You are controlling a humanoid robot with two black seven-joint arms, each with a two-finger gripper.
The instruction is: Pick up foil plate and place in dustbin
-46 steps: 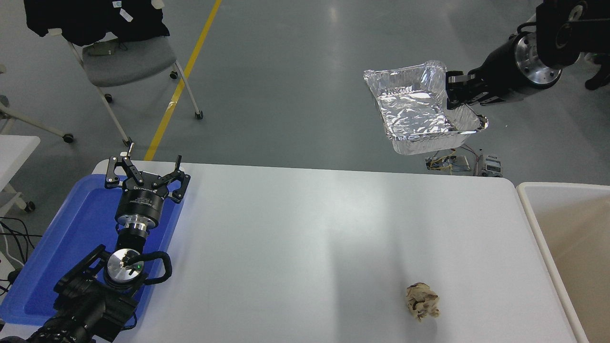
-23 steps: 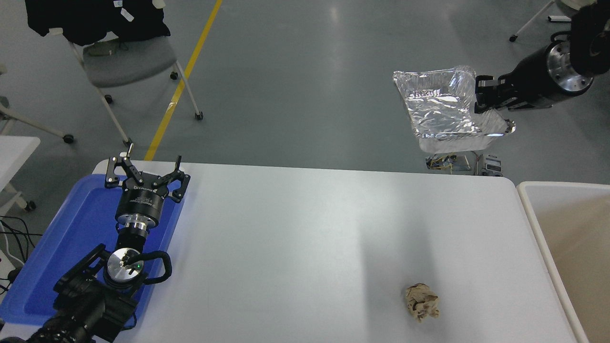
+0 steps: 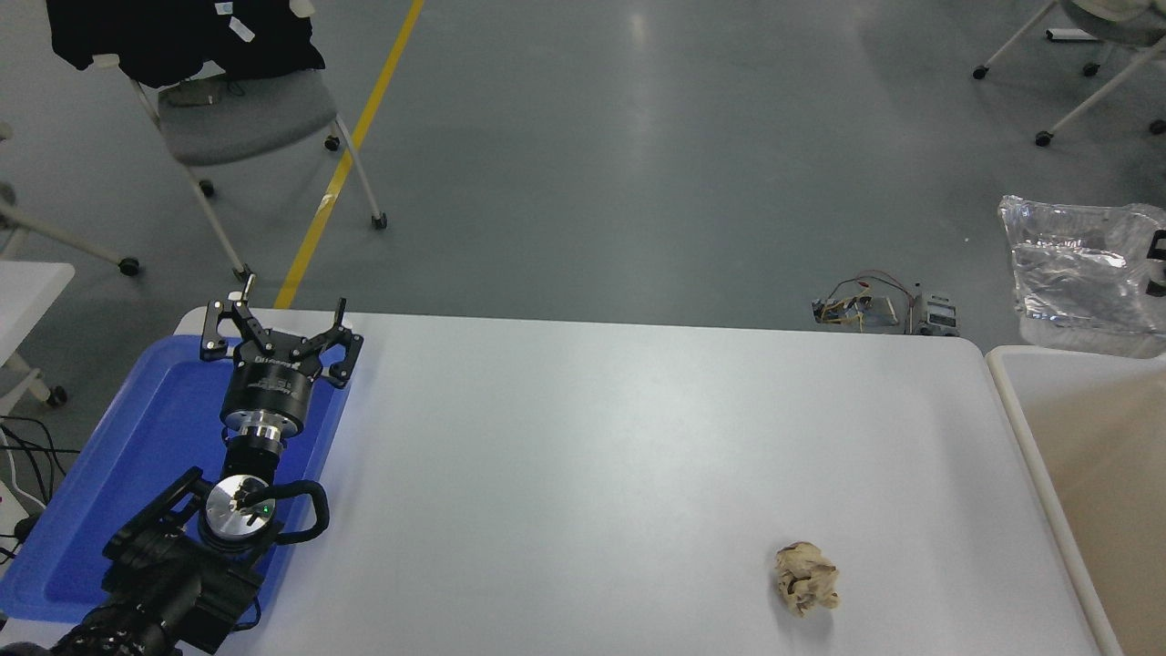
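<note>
Blue tray (image 3: 109, 474) lies at the table's (image 3: 583, 456) left edge, and the left arm is parked over it, its gripper (image 3: 278, 330) pointing away from the camera with the fingers spread wide and nothing between them. Beyond the table's far left corner a grey chair (image 3: 241, 118) stands on the floor with black clothing draped over its back, and a yellow line (image 3: 351, 155) runs along the floor beside it.

Most of the white tabletop is bare. A paper ball (image 3: 806, 579), beige and crumpled, sits alone near the front right. Past the far right corner, a small tangle of wires and boards (image 3: 879, 312) rests on the floor.

At the picture's right edge the foil plate (image 3: 1075, 273) hangs in the air, blurred, above the far end of the dustbin (image 3: 1038, 456), whose white rim stands just beside the table. Only a dark sliver of the right gripper (image 3: 1158, 264) shows at the plate's right side, seemingly touching it; I cannot tell whether its fingers are clamped.
</note>
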